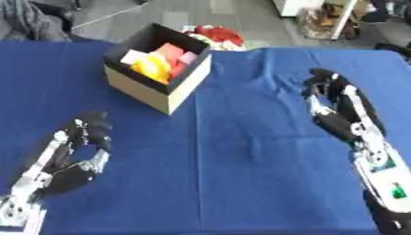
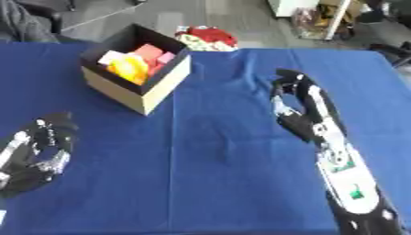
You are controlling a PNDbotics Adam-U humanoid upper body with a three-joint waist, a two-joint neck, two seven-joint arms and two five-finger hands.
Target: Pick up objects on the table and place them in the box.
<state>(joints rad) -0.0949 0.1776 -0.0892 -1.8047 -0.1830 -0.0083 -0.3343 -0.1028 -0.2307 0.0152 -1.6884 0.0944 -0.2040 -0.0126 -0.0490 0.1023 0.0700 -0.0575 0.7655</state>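
Observation:
A tan cardboard box (image 1: 186,79) with a black inside stands at the back of the blue table (image 1: 241,151), left of centre. Inside it lie a yellow thing (image 1: 152,69), a red block (image 1: 169,50) and pink pieces (image 1: 188,58). My left hand (image 1: 76,156) hovers at the lower left, fingers relaxed and slightly curled, holding nothing. My right hand (image 2: 301,108) hovers at the right, well apart from the box, fingers loosely bent and empty. No loose object shows on the cloth.
Beyond the table's far edge, red and white things (image 1: 217,36) lie on the grey floor. A shelf with items (image 1: 329,16) stands at the back right. Dark cloth (image 1: 28,20) shows at the top left corner.

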